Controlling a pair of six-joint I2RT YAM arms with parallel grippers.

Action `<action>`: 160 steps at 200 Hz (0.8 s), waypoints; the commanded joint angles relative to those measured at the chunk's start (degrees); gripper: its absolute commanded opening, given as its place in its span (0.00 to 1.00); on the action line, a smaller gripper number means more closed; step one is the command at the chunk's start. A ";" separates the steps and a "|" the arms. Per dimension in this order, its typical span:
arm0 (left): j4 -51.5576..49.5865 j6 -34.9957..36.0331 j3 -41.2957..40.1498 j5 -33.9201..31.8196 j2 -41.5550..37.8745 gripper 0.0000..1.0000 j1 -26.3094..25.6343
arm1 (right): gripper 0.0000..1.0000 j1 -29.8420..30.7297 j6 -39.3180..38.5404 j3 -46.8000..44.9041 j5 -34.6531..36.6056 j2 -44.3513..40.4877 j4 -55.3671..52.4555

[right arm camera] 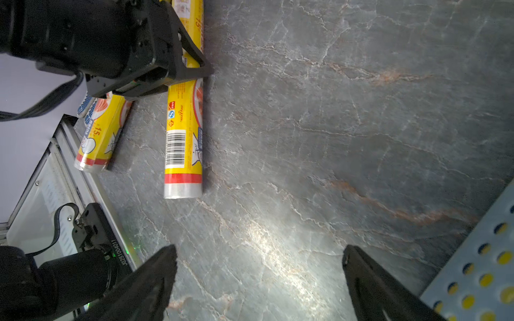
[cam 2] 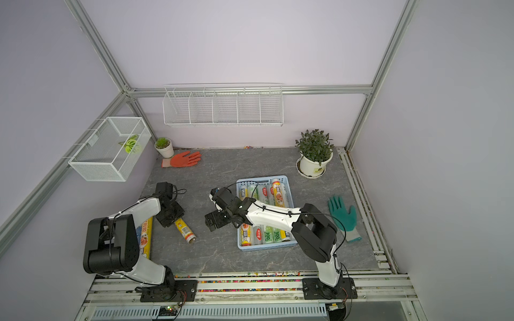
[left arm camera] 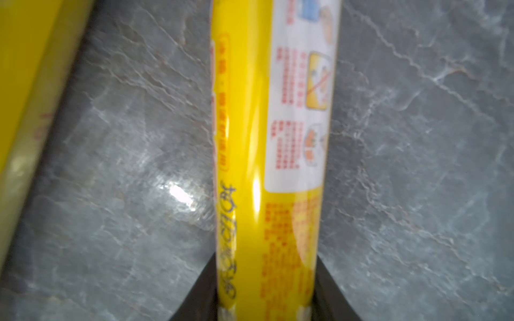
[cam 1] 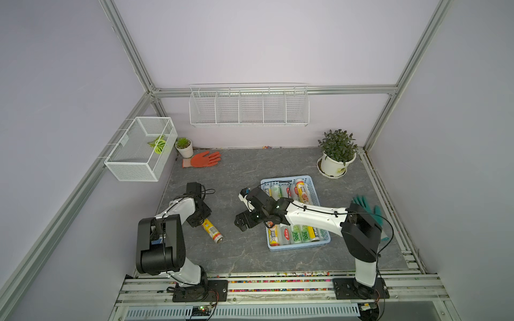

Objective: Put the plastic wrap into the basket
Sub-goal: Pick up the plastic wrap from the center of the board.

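At the far left a second yellow pack (cam 2: 146,236) of wrap lies on the tabletop (cam 2: 222,172) beside the left arm (cam 2: 144,207); it appears in a top view but not in both, since the arm covers it. The left wrist view catches only a blurred yellow strip of it at the frame edge, and the right wrist view shows one printed end of the pack (right arm camera: 100,133). Next to it the left tool (left arm camera: 266,255) is closed on the yellow roll (left arm camera: 250,139), a black finger pressed to each side. Both top views hide that grip under the wrist and show only the roll's free end (cam 1: 212,230) on the tabletop, well apart from the basket (cam 1: 299,245). The right wrist view and both top views show this roll's barcode. The right tool (right arm camera: 260,247) hangs open over bare tabletop with nothing between its fingers, just beside the basket's perforated corner. In the basket several rolls (cam 1: 297,233) lie side by side, their middles covered by the right arm (cam 1: 314,216), so their count is unclear. At the right the green glove (cam 2: 342,214) lies on the tabletop, and in a top view the glove (cam 1: 360,200) is partly behind the arm's elbow
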 commanded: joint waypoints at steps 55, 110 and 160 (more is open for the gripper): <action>-1.10 -0.18 -2.20 11.96 -6.46 0.18 -5.54 | 0.98 -0.50 -0.43 -3.00 3.76 -7.22 -1.96; -0.88 -3.44 -1.46 16.45 -17.52 0.10 -10.42 | 0.98 -1.25 -0.11 -6.31 10.16 -12.45 -2.55; 2.20 -6.83 -1.04 21.54 -23.09 0.05 -14.33 | 0.98 -2.25 2.61 -10.67 16.87 -18.40 -2.34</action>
